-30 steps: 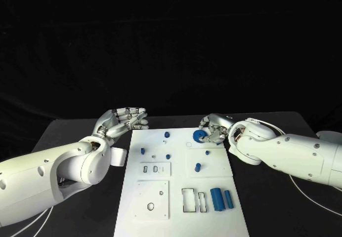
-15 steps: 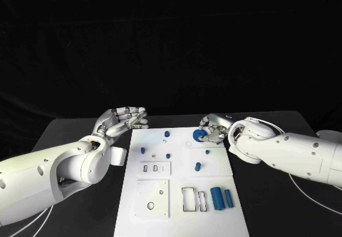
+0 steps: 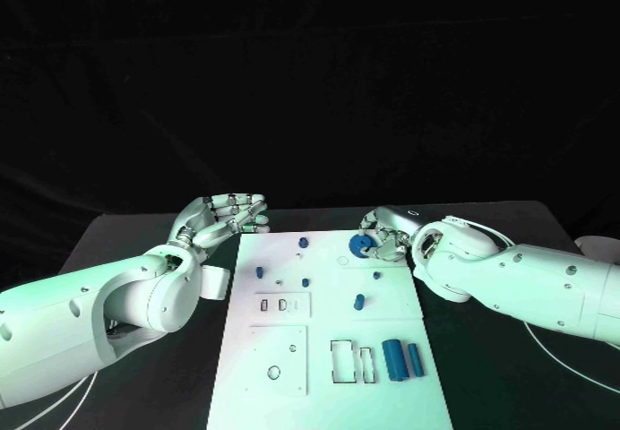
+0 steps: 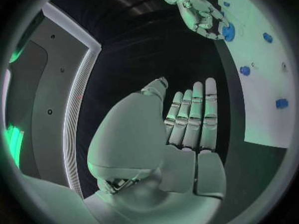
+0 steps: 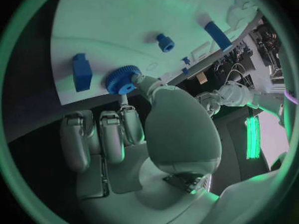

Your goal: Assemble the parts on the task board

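Note:
The white task board (image 3: 323,358) lies in the middle of the table. My right hand (image 3: 388,235) pinches a blue gear (image 3: 363,244) at the board's far right part, just beyond a small ring mark (image 3: 344,262). The right wrist view shows the gear (image 5: 122,79) between thumb and fingertip close over the board (image 5: 124,20); whether they touch I cannot tell. My left hand (image 3: 227,218) hovers at the board's far left corner with its fingers stretched out and nothing in them. In the left wrist view this hand (image 4: 181,129) faces the right hand (image 4: 199,12) and gear (image 4: 228,32).
Small blue pegs (image 3: 304,242) (image 3: 259,272) (image 3: 359,304) stand on the board. Two blue cylinders (image 3: 394,359) (image 3: 415,360) lie beside a rectangular slot (image 3: 345,363) at the near right. A blue block (image 5: 81,72) stands close to the gear. Black table (image 3: 129,242) flanks the board.

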`<state>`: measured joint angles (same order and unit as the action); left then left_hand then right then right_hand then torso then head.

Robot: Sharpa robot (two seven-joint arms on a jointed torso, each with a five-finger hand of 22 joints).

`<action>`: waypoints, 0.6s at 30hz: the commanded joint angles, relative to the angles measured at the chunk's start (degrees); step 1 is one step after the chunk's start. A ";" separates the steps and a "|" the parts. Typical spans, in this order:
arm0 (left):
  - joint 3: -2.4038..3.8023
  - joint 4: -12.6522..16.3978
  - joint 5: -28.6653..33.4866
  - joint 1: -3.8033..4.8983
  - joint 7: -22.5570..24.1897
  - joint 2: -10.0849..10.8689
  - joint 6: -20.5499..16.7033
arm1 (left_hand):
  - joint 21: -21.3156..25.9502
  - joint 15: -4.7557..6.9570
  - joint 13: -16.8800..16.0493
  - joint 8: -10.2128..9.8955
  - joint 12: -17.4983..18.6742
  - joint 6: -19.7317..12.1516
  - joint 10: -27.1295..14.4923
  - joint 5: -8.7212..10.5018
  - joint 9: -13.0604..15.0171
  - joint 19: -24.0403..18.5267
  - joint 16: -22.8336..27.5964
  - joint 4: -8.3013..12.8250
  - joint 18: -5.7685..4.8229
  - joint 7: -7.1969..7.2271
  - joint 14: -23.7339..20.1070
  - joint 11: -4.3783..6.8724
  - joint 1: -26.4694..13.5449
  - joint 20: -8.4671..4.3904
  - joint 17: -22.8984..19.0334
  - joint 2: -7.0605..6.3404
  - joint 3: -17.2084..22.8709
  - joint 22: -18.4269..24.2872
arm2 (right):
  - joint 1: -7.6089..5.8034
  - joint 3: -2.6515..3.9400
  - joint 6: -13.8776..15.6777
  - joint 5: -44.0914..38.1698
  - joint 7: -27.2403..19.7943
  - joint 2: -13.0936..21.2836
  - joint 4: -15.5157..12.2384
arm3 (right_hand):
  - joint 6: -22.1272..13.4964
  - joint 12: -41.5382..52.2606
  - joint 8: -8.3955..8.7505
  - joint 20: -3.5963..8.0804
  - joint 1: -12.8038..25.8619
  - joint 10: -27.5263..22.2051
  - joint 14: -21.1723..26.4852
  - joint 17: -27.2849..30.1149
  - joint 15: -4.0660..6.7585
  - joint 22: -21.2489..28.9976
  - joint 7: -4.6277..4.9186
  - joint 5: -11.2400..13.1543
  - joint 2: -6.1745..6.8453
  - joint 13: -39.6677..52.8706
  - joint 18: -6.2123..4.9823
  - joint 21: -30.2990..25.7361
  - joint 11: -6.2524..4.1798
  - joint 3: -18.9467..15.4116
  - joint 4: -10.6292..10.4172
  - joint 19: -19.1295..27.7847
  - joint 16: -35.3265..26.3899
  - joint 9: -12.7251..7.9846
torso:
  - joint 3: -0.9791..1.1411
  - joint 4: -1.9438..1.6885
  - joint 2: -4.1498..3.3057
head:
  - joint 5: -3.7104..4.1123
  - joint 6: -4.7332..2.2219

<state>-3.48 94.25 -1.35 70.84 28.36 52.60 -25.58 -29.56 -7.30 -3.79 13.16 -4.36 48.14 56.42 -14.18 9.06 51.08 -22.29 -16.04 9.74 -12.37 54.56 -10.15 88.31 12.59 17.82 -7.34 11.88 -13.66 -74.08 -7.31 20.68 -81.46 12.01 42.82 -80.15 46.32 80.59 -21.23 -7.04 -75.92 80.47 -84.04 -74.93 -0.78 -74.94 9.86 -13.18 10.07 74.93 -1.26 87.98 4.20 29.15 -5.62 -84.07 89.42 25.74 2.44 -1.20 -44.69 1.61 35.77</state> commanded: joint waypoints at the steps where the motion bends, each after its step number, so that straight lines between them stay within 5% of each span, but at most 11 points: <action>1: 0.05 -0.03 0.14 0.10 0.13 -0.14 1.00 | -0.34 -0.04 0.01 -0.36 0.23 -0.10 -0.31 0.25 -0.05 -0.41 0.12 0.15 0.37 -0.61 -0.22 -0.15 -0.07 -0.09 0.05 -0.30 0.35 -0.05 | 0.20 -0.09 4.01 -5.49 -0.39 0.18 -1.32 | 1.89 0.37 -0.25 0.52 0.12 0.61 -5.66 -13.77 0.51 -12.89 -0.90 -0.67 0.48 4.34 0.62 0.32 -0.01 0.95 0.05 -4.18 0.22 -0.20 | 0.00 0.02 0.07 | -0.06 -0.13; 11: 0.05 -0.31 0.14 0.10 0.11 -0.38 0.93 | -0.34 -0.04 0.01 -0.36 0.23 -0.10 -0.31 0.25 -0.05 -0.41 0.12 0.15 0.37 -0.61 -0.22 -0.15 -0.07 -0.09 0.05 -0.30 0.35 -0.05 | -0.36 0.04 7.53 -9.72 -0.08 -0.61 -6.57 | 2.81 0.73 -0.09 0.68 1.03 1.04 -5.70 -13.90 0.69 -13.39 -1.12 -0.56 0.83 4.74 0.76 0.70 -0.20 1.56 0.08 -4.58 0.26 -0.40 | -0.06 0.06 0.06 | -0.20 -0.62; 18: 0.05 -0.28 0.14 0.10 0.14 -0.66 0.89 | -0.38 -0.04 0.02 -0.37 0.26 -0.10 -0.32 0.25 -0.05 -0.46 0.13 0.15 0.37 -0.62 -0.25 -0.16 -0.05 -0.08 0.08 -0.26 0.41 -0.07 | -0.38 0.01 7.75 -12.72 0.90 -4.28 -6.53 | 3.00 0.69 0.12 0.75 1.59 1.04 -5.68 -13.82 0.74 -13.41 -1.17 -0.06 1.09 4.71 0.77 0.71 -0.25 1.72 0.03 -4.59 0.24 -0.54 | -0.06 -0.28 -0.08 | -0.23 -0.71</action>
<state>-3.48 93.87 -1.35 70.84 28.24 52.09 -25.57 -29.56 -7.30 -3.79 13.17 -4.36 48.14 56.42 -14.18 9.07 51.08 -22.29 -15.88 9.74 -12.37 54.56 -10.15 88.31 12.59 17.80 -7.34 12.03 -13.64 -74.50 -7.29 27.20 -90.40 12.22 38.80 -86.82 47.88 81.14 -21.26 -6.66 -74.74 81.20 -83.93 -74.92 -0.49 -74.92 9.88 -13.42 11.28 74.92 -1.27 88.41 3.90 30.47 -5.54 -84.10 89.43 25.27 2.38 -1.29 -44.69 1.41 35.08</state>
